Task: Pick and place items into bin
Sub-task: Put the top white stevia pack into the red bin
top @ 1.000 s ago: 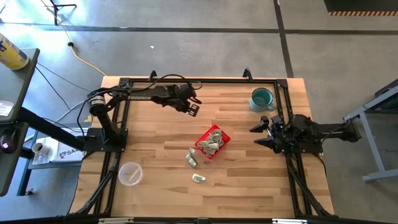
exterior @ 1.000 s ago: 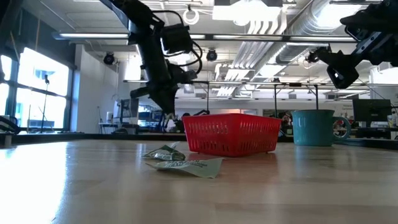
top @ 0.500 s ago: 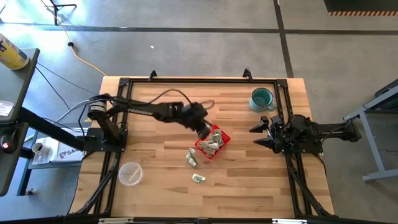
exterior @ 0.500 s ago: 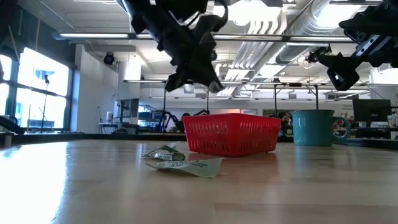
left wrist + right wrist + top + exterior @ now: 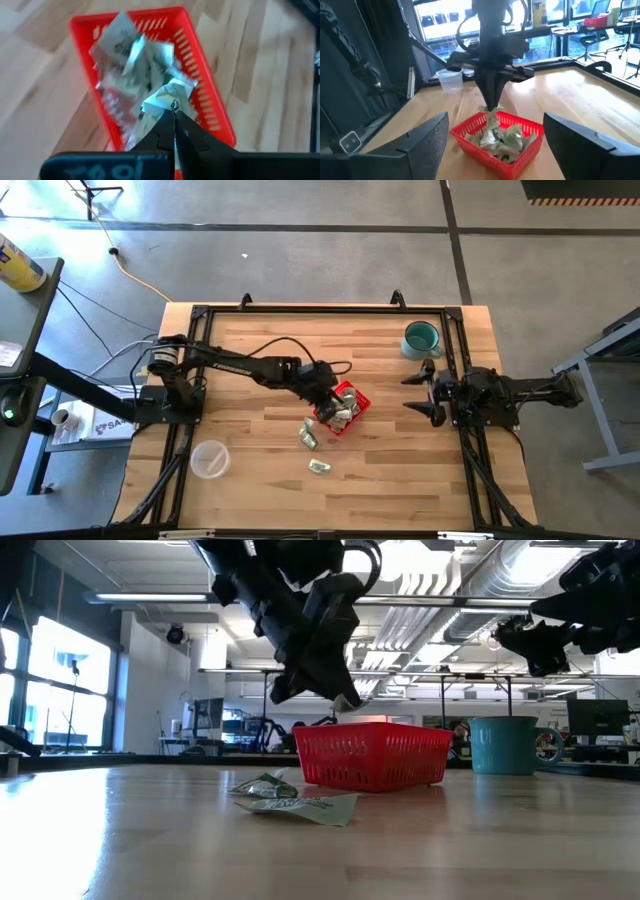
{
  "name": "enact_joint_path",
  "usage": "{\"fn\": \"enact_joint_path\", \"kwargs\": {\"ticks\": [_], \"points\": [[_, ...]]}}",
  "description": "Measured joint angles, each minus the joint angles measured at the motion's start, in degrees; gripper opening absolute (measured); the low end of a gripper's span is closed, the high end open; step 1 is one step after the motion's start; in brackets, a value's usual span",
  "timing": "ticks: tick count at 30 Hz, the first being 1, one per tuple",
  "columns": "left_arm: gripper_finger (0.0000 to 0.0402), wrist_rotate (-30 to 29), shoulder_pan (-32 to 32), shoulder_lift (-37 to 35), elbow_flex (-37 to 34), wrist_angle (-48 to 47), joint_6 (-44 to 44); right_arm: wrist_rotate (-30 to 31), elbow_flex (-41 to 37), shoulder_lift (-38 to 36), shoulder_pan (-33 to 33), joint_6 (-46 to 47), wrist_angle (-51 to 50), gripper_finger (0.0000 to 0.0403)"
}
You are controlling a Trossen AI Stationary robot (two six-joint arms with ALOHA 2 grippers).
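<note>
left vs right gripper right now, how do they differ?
The left gripper hangs over the red basket; the right gripper waits near the table's right edge, beside the teal mug. The left's fingers pinch a packet; the right's fingers are spread wide and empty. Both are dark two-finger grippers.

We see the basket (image 5: 345, 406) mid-table, packets (image 5: 341, 410) piled in it | left gripper (image 5: 325, 388) above its left end, a packet (image 5: 169, 98) between the fingertips | two loose packets (image 5: 308, 436) (image 5: 319, 467) on the table nearer us | cup (image 5: 210, 459) near-left | mug (image 5: 421, 338) far-right | right gripper (image 5: 420, 392) right of the basket, well apart.
</note>
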Motion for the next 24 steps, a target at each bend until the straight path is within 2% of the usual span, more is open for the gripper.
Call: {"fn": "enact_joint_path", "kwargs": {"ticks": [13, 16, 21, 24], "points": [[0.0052, -1.3, -0.1, 1.6, 0.1, 1.8, 0.7, 0.2, 0.0, 1.0, 0.0, -0.3, -0.1, 0.0314], [0.0086, -1.0, -0.1, 1.6, 0.1, 3.4, 0.5, 0.2, 0.0, 1.0, 0.0, -0.3, -0.1, 0.0314], [0.0181, 0.4, -0.5, 1.4, 0.1, 2.8, -0.7, 0.1, -0.1, 1.0, 0.0, -0.1, -0.1, 0.0314], [0.0237, 7.3, -0.4, -0.7, 0.1, -1.6, -0.3, 0.1, -0.1, 1.0, 0.0, 0.0, -0.1, 0.0314]]}}
